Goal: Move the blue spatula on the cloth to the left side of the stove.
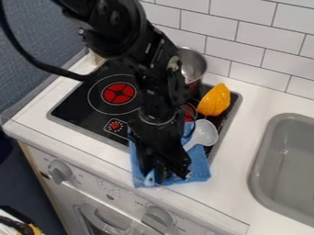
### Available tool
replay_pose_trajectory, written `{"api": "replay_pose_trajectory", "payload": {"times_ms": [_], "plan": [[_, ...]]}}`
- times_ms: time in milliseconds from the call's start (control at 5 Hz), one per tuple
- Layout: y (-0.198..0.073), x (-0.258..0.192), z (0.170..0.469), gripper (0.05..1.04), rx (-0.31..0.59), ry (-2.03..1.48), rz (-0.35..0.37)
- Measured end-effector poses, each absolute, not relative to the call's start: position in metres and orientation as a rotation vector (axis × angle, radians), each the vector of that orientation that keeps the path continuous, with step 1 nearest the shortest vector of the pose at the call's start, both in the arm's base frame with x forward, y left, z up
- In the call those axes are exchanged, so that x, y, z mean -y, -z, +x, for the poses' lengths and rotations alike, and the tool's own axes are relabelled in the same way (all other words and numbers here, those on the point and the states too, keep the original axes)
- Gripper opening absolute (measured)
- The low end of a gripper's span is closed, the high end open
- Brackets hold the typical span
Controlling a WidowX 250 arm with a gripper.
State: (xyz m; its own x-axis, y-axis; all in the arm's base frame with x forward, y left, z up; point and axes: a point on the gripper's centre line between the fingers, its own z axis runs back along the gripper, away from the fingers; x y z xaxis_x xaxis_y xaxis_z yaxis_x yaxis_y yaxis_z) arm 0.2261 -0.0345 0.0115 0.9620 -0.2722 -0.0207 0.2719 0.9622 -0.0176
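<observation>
Low over the front of the blue cloth (199,170) hangs my black gripper (168,170), in front of the stove's burners. The cloth lies across the stove's front right edge and onto the white counter. A pale blue-grey utensil, seemingly the spatula (204,133), has its rounded head at the cloth's upper right; its handle slants down left behind my gripper. A light blue tip shows left of the gripper in the picture. Whether the gripper holds the handle is hidden. The black stove (80,110) has its left side exposed, with a red burner.
A metal pot (193,64) stands at the stove's back right, partly behind the arm. An orange-yellow object (215,100) sits on the right side of the stove. The grey sink (288,160) is at the right, and a tiled wall (251,50) rises behind.
</observation>
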Motion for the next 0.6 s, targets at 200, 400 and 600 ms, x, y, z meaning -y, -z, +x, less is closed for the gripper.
{"api": "replay_pose_trajectory", "payload": {"times_ms": [200,400,600], "plan": [[-0.012,0.036,0.226,0.201,-0.023,0.289,-0.005],[-0.014,0.038,0.226,0.160,-0.020,0.294,-0.005],[-0.045,0.036,0.227,0.141,0.050,0.287,-0.025]]}}
